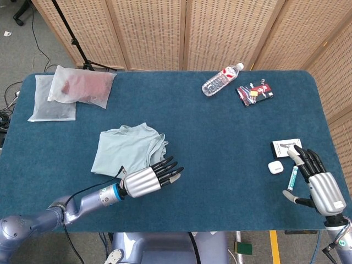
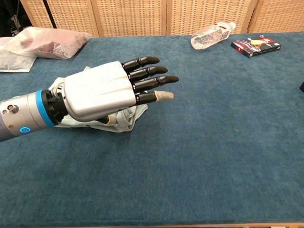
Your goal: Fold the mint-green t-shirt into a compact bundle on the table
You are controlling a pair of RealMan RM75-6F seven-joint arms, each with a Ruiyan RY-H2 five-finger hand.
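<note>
From the chest view the left robot hand [image 2: 102, 92] hides much of the mint-green t-shirt [image 1: 127, 147], which lies bunched just behind it; its fingers [image 2: 151, 84] are outstretched, holding nothing. The right robot hand [image 1: 317, 181], spread and empty, sits by the bench [image 1: 220, 165] edge

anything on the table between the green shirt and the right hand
Yes, in the head view a small white box and a white earbud case lie between the shirt and the right hand.
</note>
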